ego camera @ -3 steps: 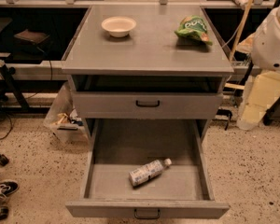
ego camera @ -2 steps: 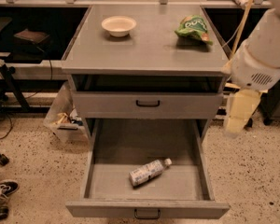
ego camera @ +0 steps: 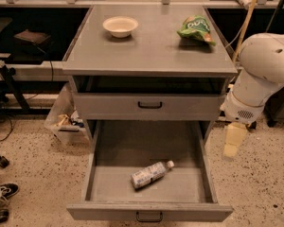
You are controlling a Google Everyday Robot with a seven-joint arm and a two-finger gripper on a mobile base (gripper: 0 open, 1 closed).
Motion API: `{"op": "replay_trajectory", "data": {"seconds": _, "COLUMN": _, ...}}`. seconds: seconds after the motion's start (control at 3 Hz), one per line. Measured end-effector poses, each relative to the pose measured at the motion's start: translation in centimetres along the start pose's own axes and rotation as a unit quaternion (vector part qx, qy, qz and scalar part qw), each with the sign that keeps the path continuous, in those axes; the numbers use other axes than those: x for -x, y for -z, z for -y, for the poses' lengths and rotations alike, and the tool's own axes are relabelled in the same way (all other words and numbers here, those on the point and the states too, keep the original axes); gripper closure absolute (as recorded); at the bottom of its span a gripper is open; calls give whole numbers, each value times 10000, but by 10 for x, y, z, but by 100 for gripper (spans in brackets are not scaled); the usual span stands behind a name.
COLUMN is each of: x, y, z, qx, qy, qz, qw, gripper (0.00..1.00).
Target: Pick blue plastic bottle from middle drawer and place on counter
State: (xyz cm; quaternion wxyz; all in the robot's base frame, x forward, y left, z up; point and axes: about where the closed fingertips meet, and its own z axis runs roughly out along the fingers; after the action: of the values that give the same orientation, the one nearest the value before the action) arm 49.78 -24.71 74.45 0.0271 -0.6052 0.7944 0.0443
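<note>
Well apart, blue plastic bottle (ego camera: 150, 173) in middle drawer (ego camera: 189, 187), gripper (ego camera: 231, 148) outside it

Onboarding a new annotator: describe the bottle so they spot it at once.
Find the grey cabinet, then its pulled-out drawer low in front. The bottle lies on its side on the drawer floor, white cap toward the right. It is alone there: bowl and green bag sit up on the counter, and the gripper hangs outside the drawer's right wall.
</note>
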Motion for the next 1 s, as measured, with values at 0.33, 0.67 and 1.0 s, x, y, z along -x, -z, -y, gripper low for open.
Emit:
{"op": "replay_trajectory", "data": {"seconds": 0.33, "x": 0, "y": 0, "z": 0, "qx": 1, "qy": 0, "qz": 0, "qw": 10000, "gripper": 0}}
{"op": "replay_trajectory", "data": {"seconds": 0.67, "x": 19, "y": -43, "z": 2, "qx": 302, "qy": 288, "qz": 214, "qw": 9989, "gripper": 0}}
{"op": "replay_trajectory", "data": {"seconds": 1.0, "x": 65, "y": -122, "z": -2, "qx": 818, "qy": 661, "qz": 852, "qw": 9908, "gripper": 0}}
